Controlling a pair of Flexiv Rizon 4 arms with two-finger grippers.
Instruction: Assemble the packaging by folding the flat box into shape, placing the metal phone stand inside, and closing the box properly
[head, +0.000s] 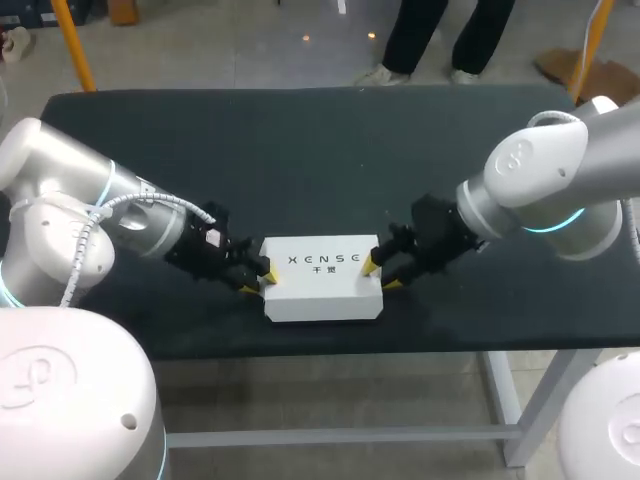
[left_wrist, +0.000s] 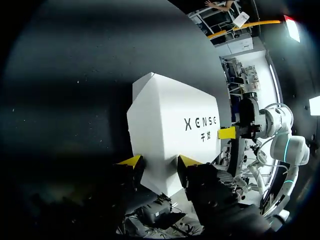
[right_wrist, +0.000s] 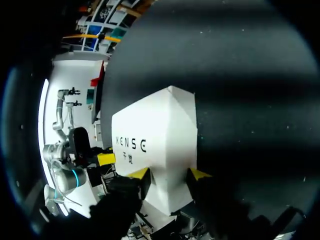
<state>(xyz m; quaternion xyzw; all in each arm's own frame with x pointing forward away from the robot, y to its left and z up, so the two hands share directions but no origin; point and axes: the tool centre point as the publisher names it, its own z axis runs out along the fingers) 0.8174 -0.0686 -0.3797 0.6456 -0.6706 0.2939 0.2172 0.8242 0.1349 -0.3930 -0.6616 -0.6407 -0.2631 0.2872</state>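
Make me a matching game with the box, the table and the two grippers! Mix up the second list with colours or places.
Things:
1. box
2. table
3. left gripper
4. right gripper

Colours or places:
A. at the box's right end in the head view
B. white
C. black
D. at the box's left end in the head view

Pairs: 1-B, 2-C, 3-D, 4-A
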